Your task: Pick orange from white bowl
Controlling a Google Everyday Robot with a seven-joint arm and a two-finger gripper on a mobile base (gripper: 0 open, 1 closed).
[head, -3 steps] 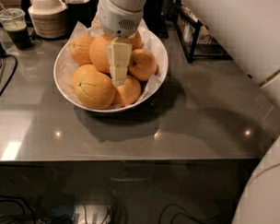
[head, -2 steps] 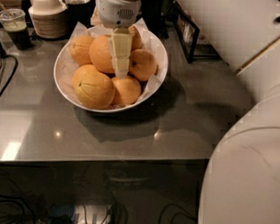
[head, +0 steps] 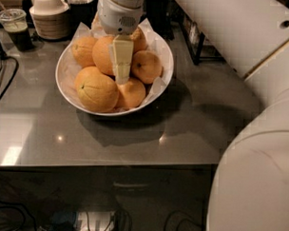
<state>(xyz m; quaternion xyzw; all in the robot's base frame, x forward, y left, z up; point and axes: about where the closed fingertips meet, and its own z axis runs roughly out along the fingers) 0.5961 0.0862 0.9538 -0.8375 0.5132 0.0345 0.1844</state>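
— Since a second ago my arm's white shell [head: 256, 188] has swung in, front and right of the white bowl [head: 135, 110]; my gripper [head: 122, 77] above the bowl has barely shifted.

— And the orange?

— I see the orange [head: 105, 54] in the bowl's middle, atop the pile. My gripper hangs at a tilt, overlapping its right edge, its tip just behind the creased orange [head: 95, 91] at the bowl's front. It isn't clamped; my gripper is open.
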